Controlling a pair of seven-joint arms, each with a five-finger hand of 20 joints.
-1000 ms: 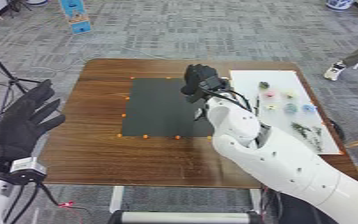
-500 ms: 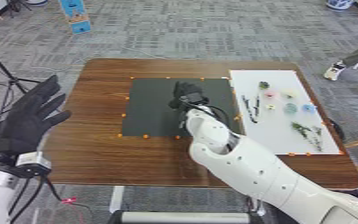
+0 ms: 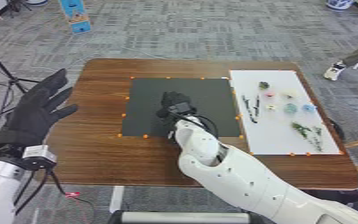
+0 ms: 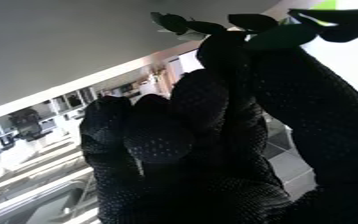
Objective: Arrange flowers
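Head view high, forward-down over table (image 3: 87,125); wrist view close along right hand (image 3: 176,101), common to both.

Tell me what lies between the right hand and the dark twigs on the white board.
In the head view, bare dark mat stretches from the right hand, then orange markers and the white board's edge before the twigs.

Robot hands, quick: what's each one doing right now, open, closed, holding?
Left robot hand: open, nothing in it.
Right robot hand: closed, pinching a leafy sprig between thumb and fingers.
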